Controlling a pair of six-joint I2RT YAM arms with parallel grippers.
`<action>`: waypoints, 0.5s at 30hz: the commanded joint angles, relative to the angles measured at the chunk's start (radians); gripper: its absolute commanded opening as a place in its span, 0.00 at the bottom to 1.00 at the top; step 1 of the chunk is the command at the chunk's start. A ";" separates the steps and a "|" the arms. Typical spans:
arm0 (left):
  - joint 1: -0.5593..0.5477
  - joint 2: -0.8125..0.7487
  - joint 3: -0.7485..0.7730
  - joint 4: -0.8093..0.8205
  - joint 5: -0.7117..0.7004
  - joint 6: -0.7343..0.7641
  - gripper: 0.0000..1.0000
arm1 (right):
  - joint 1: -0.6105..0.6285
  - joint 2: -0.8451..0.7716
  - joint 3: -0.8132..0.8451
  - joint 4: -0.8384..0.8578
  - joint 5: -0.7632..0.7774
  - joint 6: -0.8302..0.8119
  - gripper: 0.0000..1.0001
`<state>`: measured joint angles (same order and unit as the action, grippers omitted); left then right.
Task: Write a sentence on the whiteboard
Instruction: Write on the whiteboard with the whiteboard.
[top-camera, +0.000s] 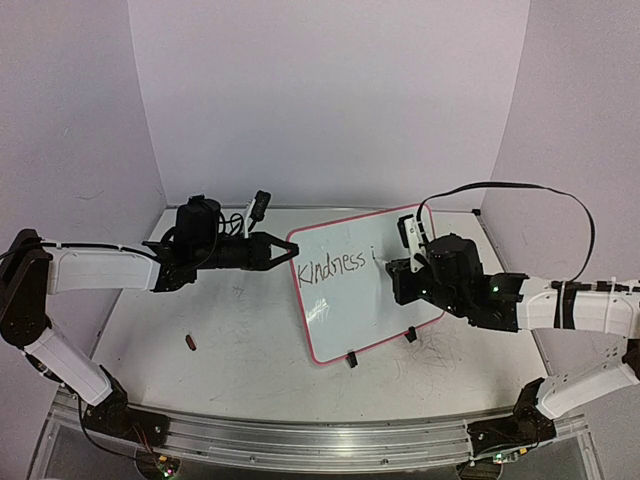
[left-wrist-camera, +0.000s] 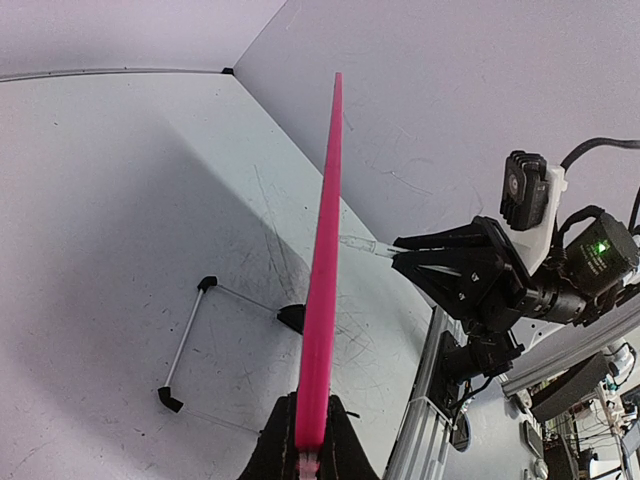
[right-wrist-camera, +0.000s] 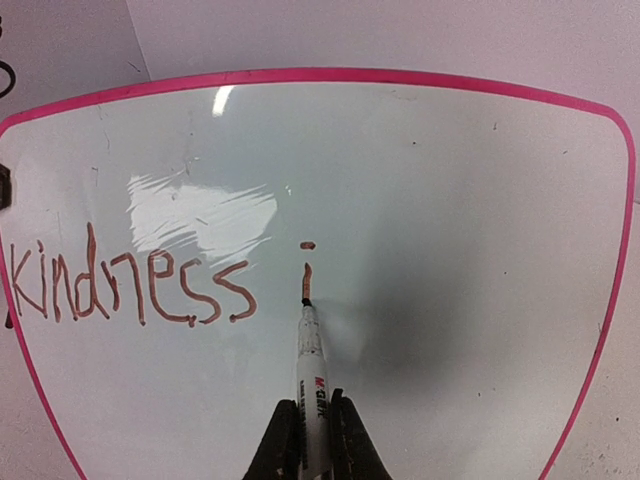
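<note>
On glossy round-cornered whiteboard (right-wrist-camera: 450, 180), scrawled sentence (right-wrist-camera: 130, 288)

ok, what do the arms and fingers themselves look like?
Left arm and right arm: white link shells, black joints and wrist units. Fingers black, tapered. Black cable loops over the right arm; green light on its wrist.

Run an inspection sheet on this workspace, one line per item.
Surface: table white, scuffed with dark marks.
Job's things: whiteboard, pink-rimmed; sentence reads "Kindness i" so far; marker tip on the board.
Clutter: one small dark object on the table, left of the board.
Grippers: left gripper jaws shut on the whiteboard's rim; right gripper jaws shut on the marker.
Cables: black cable loops above the right arm.
Surroundings: plain white walls; metal rail along the table's front edge, cables and equipment beyond it.
</note>
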<state>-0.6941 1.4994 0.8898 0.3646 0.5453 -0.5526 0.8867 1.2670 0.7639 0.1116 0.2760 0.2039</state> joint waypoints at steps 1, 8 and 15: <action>-0.009 -0.002 0.024 0.002 0.012 -0.017 0.00 | 0.000 -0.008 -0.010 -0.035 -0.013 0.014 0.00; -0.008 -0.007 0.020 0.002 0.008 -0.018 0.00 | 0.001 -0.017 -0.028 -0.049 -0.016 0.013 0.00; -0.008 0.004 0.030 0.003 0.013 -0.021 0.00 | 0.001 -0.014 -0.006 -0.052 -0.023 0.012 0.00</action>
<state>-0.6941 1.4994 0.8898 0.3649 0.5457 -0.5525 0.8867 1.2545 0.7498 0.0963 0.2657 0.2111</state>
